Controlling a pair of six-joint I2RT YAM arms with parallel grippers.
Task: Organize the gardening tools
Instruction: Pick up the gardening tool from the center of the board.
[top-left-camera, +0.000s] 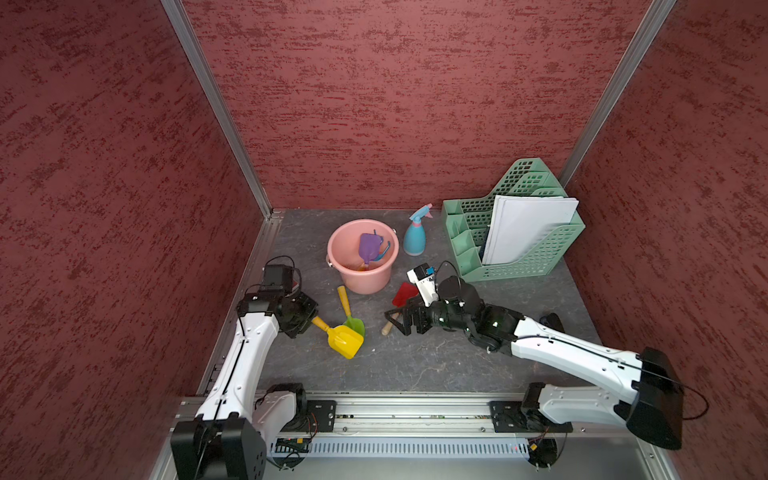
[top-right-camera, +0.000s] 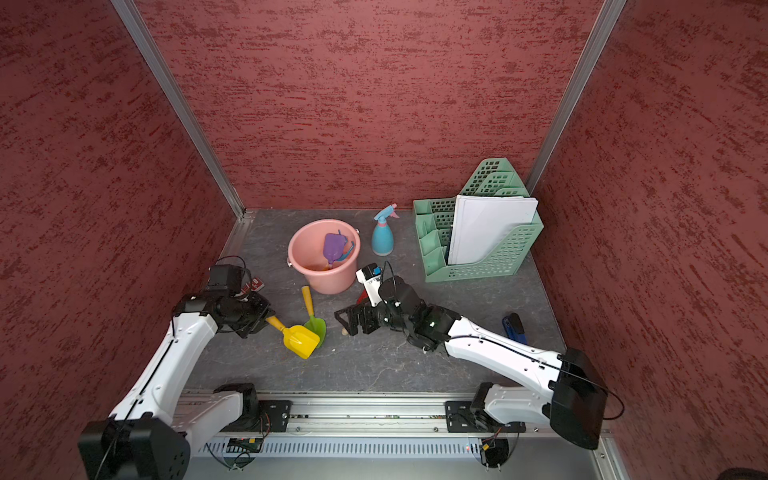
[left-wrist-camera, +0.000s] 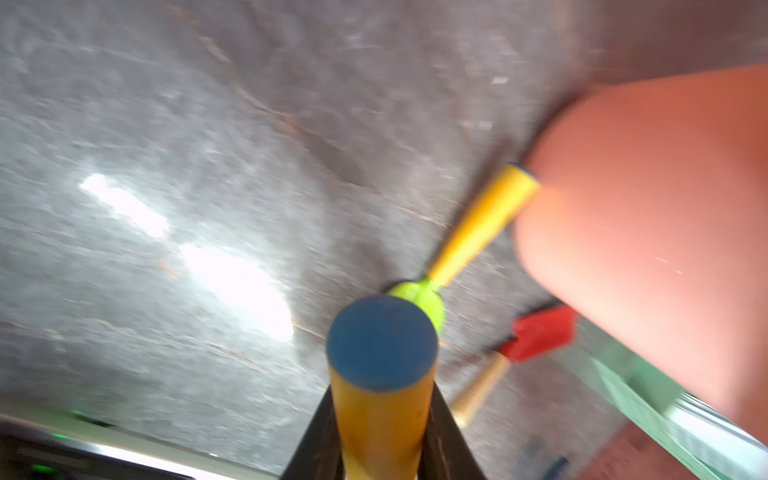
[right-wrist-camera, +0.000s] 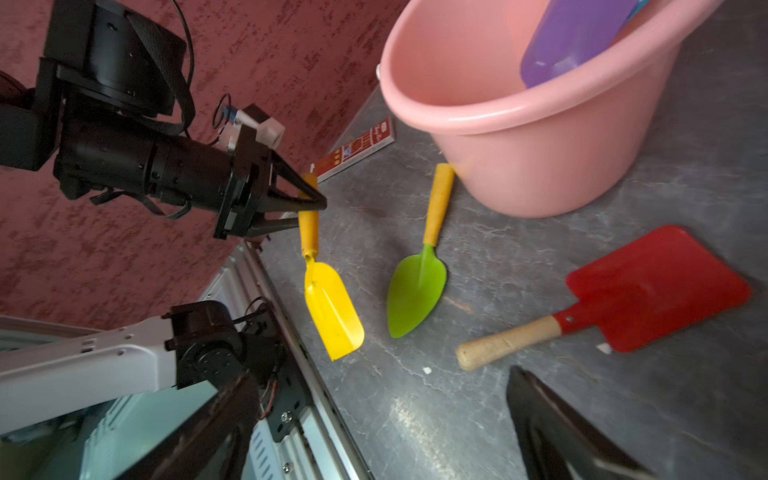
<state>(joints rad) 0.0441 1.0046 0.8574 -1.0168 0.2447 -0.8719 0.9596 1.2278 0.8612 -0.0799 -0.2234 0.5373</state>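
Yellow plastic scoop (right-wrist-camera: 332, 307), orange-handled, glossy, L gripper (right-wrist-camera: 313, 201) clamped on its handle, R gripper (top-left-camera: 392, 322) spread wide.

yellow scoop (right-wrist-camera: 332, 307), green trowel (right-wrist-camera: 415, 291), pink bucket (right-wrist-camera: 540, 166)

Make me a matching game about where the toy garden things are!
Things:
1 yellow scoop
2 purple scoop
3 red scoop
4 spray bottle

Places:
A inside the pink bucket
B standing upright between the pink bucket and the green rack
C handle clamped in the left gripper
D lying flat on the table

Pairs: 1-C, 2-A, 3-D, 4-B.
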